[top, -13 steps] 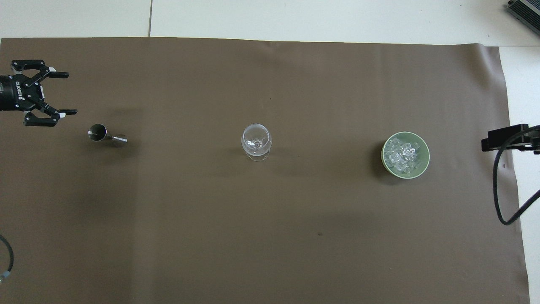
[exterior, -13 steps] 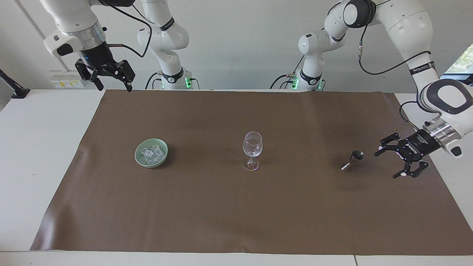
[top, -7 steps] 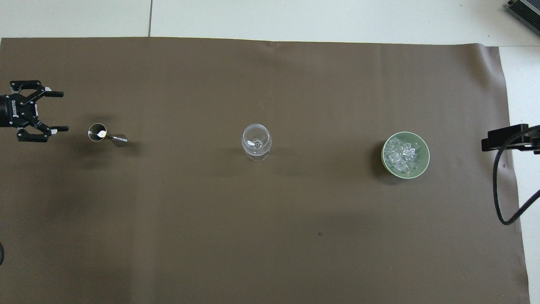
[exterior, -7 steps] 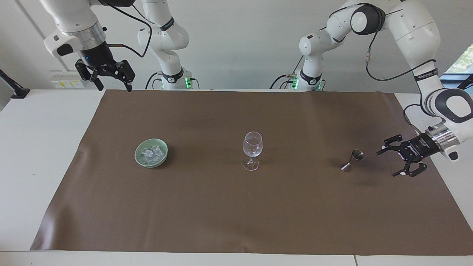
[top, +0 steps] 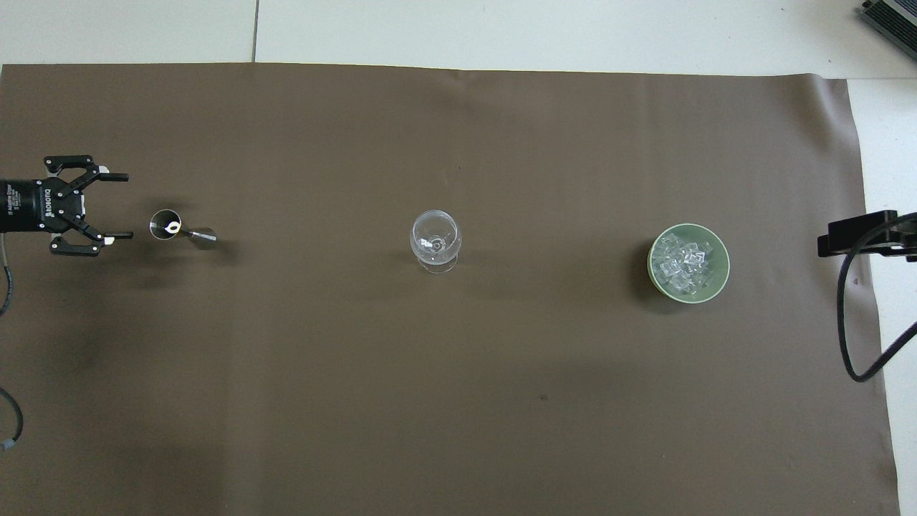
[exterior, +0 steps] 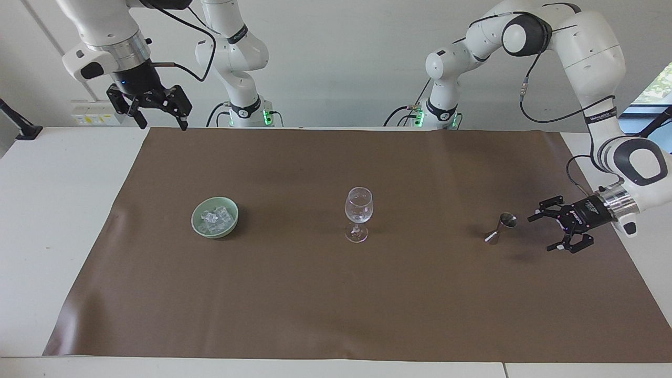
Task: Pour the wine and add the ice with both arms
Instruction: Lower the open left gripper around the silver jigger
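Left gripper [exterior: 546,232] hangs low over the mat's [exterior: 336,304] left-arm end, fingers spread wide and empty, mouth turned to the jigger [exterior: 500,228] just beside it. A glass [exterior: 358,213] stands mid-mat; ice [exterior: 216,218] fills the bowl [exterior: 200,227] toward the right arm's end — well apart. Right gripper [exterior: 157,122] waits wide open above the mat's right edge.

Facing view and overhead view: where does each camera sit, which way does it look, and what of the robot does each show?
Facing view: high across the table, looking at the robots; most of both arms, left claw open beside the jigger, right claw open, raised at its own end.
Overhead view: above the robots' end, looking steeply down and forward; only the left claw fully shows.
Shared: jigger, wine glass, green bowl of ice, mirrored end for end.
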`<action>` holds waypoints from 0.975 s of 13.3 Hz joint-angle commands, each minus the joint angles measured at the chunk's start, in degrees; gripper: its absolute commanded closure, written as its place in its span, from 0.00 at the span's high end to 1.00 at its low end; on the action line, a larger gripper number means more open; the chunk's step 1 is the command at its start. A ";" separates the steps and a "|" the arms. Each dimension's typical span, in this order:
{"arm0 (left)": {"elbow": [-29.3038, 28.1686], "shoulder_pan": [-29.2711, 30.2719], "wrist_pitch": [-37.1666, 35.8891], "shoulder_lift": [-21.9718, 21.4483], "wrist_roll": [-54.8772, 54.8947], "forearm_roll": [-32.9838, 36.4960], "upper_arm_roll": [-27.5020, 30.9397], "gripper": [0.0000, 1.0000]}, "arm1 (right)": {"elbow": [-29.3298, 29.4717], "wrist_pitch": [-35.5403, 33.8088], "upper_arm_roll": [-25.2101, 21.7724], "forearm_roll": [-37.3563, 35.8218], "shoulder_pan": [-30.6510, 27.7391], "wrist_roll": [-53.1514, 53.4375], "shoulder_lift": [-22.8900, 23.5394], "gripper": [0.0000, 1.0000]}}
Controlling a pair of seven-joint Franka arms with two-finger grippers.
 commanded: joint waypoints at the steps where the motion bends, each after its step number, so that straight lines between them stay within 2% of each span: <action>1: -4.93 0.85 -0.68 -0.48 4.32 -4.22 -0.35 1.00 | -0.96 -0.05 0.12 1.09 -0.55 -1.05 -0.93 1.00; 5: -7.31 0.94 0.19 -0.66 6.27 -4.94 -0.27 1.00 | -0.96 -0.13 0.12 1.09 -0.55 -1.05 -0.93 1.00; 10: -14.08 0.85 2.57 -3.21 8.81 -8.01 -0.35 1.00 | -0.96 -0.05 0.12 1.09 -0.55 -1.05 -0.93 1.00; 13: -15.14 0.32 2.75 -3.47 9.69 -10.12 -0.35 0.97 | -0.96 -0.13 0.12 1.09 -0.55 -1.05 -0.93 1.00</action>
